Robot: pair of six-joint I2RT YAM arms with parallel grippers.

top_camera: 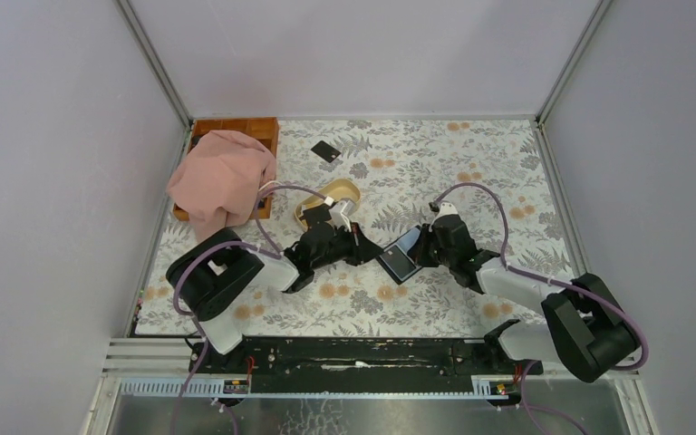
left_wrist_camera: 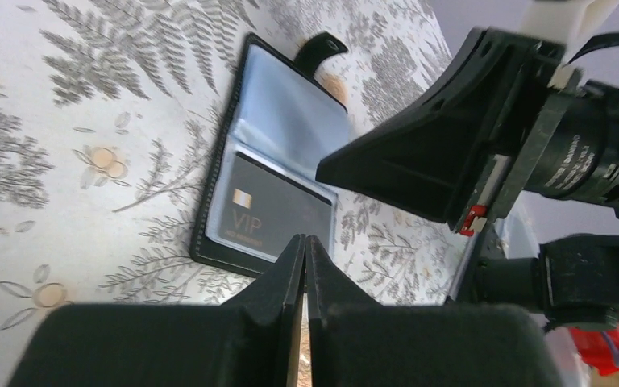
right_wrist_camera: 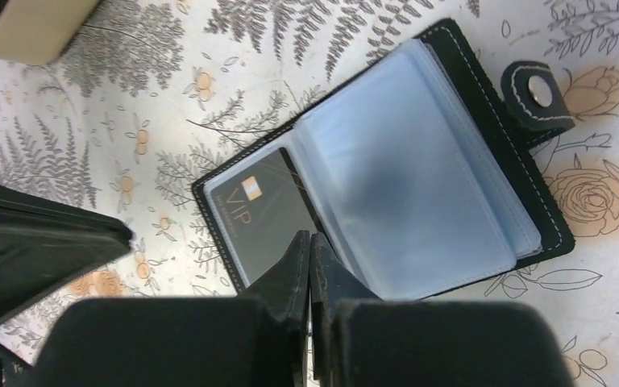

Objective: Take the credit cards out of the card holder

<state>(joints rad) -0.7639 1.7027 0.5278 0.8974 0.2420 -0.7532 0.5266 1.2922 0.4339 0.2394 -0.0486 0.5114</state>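
Pinched closed, the left gripper (left_wrist_camera: 306,244) and right gripper (right_wrist_camera: 310,240) are flanking the open card holder (right_wrist_camera: 419,161), which is holding one credit card (right_wrist_camera: 258,205) inside.

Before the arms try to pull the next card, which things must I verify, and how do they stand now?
1. Black bifold card holder lies open: ok.
2. Black VIP credit card visible inside it: ok.
3. Left gripper open for a grasp: not ok, shut.
4. Right gripper open: not ok, shut.
5. Thin black card already out, far on the flowered table: ok.
6. More cards behind the bluish plastic sleeves: cannot tell.
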